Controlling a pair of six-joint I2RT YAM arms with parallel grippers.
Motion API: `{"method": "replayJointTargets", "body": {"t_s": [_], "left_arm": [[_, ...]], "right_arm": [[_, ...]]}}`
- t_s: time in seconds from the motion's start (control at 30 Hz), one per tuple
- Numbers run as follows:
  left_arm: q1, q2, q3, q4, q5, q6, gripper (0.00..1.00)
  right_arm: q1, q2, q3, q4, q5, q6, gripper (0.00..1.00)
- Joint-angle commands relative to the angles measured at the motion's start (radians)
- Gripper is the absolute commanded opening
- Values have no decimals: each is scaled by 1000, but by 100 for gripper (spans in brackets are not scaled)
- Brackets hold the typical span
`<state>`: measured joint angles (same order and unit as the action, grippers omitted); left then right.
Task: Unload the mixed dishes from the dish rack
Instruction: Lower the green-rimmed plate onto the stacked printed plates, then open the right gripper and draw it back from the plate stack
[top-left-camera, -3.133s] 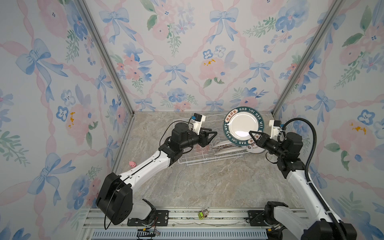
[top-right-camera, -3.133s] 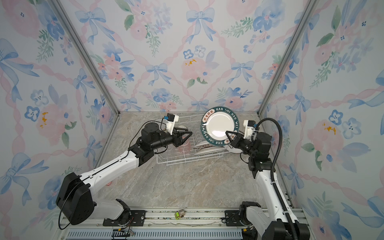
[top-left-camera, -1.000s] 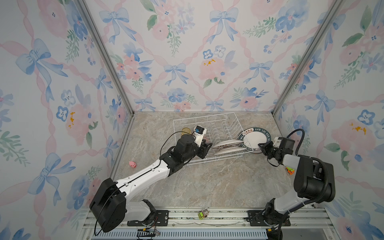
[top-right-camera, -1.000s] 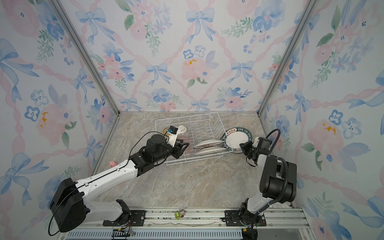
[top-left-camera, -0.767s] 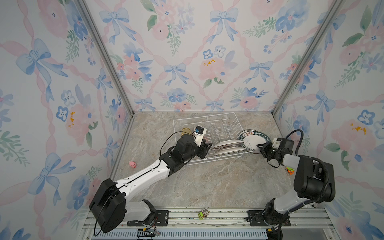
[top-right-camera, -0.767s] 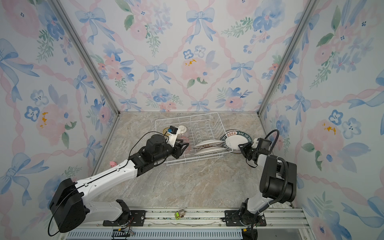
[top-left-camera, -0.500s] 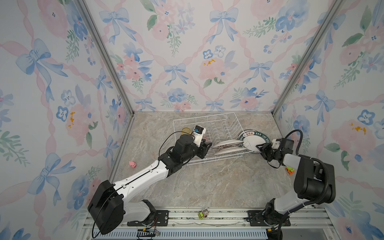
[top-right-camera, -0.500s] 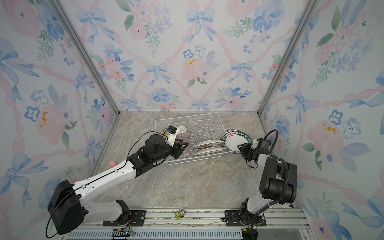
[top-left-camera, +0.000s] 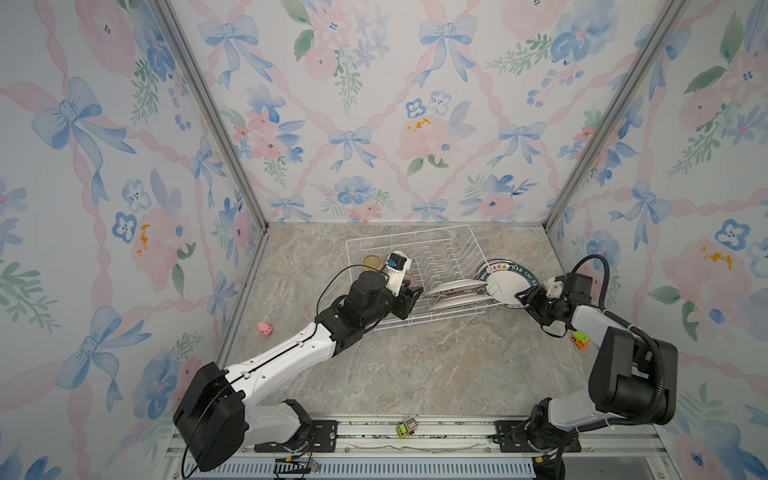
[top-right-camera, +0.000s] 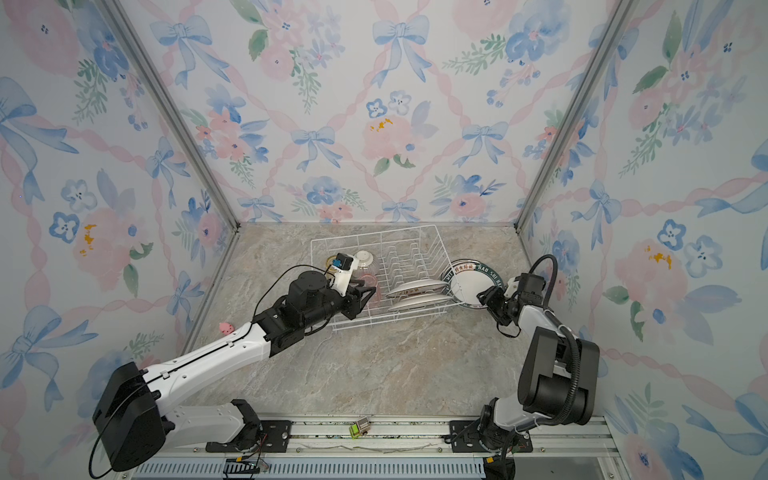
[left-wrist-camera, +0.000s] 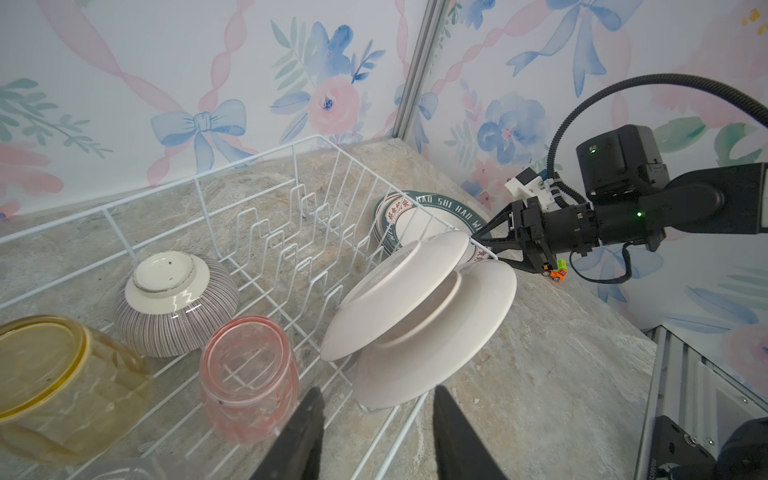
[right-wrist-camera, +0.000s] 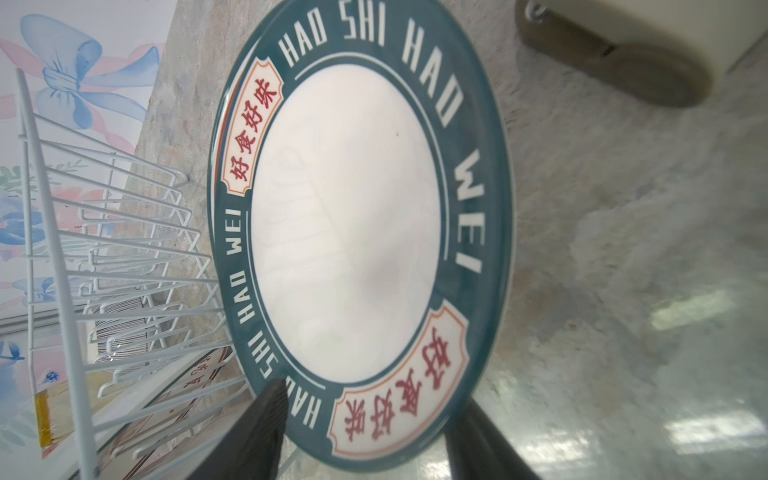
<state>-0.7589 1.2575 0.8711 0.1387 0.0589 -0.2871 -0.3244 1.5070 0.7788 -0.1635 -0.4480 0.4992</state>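
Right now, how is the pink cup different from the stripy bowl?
The pink cup is see-through and plain; the stripy bowl is solid, with thin purplish stripes and a white foot. The cup is taller and narrower; the bowl is wider and lower. Both sit in the dish rack, side by side.

My right pincer (top-right-camera: 484, 297) is at the lettered plates (top-right-camera: 469, 282) near the tabletop's (top-right-camera: 374, 365) right edge, beside the dish rack (top-right-camera: 399, 259) (two plates (top-right-camera: 415, 287) lean inside); my left pincer (top-right-camera: 369, 295) is at its near side.
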Motion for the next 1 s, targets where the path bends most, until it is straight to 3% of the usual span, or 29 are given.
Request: {"method": "replayJointTargets", "body": {"t_s": [0.0, 0.8, 0.97], "left_arm": [[-2, -27, -18, -2, -15, 25, 43], [-3, -8, -12, -54, -3, 50, 44], [-23, 15, 21, -82, 7, 74, 45]], "right_arm": [[17, 4, 44, -75, 56, -58, 63], [91, 130, 143, -98, 147, -71, 71], [37, 67, 116, -113, 151, -78, 71]]}}
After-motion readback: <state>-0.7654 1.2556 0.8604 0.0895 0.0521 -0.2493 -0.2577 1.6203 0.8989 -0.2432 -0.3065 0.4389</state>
